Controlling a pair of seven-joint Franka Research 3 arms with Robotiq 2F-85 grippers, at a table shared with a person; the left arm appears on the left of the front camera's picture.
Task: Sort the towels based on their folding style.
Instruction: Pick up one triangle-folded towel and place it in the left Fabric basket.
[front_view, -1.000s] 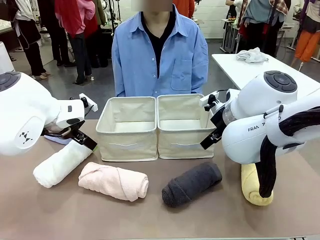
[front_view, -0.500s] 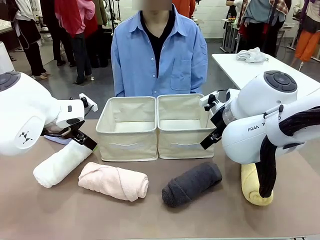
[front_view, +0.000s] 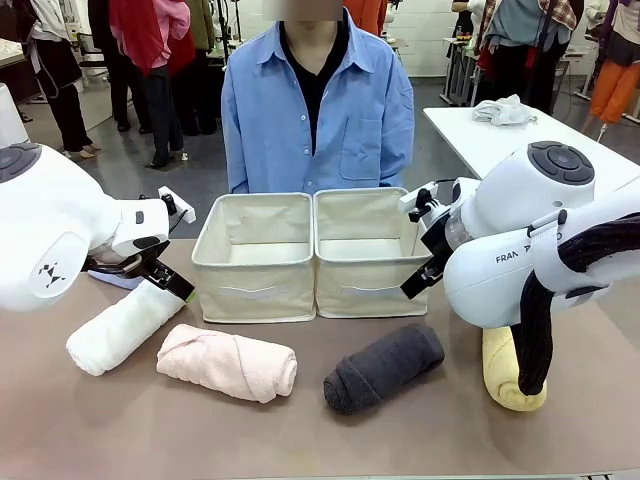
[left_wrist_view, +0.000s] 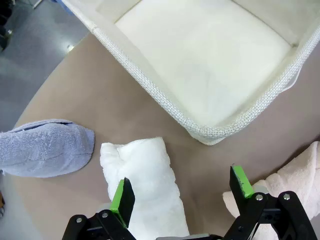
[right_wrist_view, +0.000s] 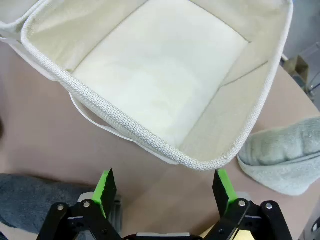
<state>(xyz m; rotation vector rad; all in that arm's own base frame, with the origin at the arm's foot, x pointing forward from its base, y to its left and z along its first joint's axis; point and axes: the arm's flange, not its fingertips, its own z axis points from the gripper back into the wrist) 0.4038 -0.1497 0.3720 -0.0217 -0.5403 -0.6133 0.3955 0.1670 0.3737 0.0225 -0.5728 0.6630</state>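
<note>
Front view: both bins (front_view: 252, 290) are empty, so nothing is sorted. The white roll (front_view: 125, 328), pink roll (front_view: 227, 362), dark grey roll (front_view: 383, 367) and yellow roll (front_view: 508, 378) lie on the surface (front_view: 300, 440).

Left wrist view: your left end effector (left_wrist_view: 182, 192) is spread and empty. The white roll lies beneath one finger, the light blue cone (left_wrist_view: 45, 147) beyond it, with bare surface before the bin rim.

Right wrist view: your right end effector (right_wrist_view: 162, 187) is spread and empty, just short of a bin corner, the grey-green cone (right_wrist_view: 282, 150) alongside.

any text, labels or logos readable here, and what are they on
"FRAN": on the right arm, white housing; the following letters are cut off by a black cable.
Left arm: small dark mark, not legible as letters.
Towels and bins: no print visible.
</note>
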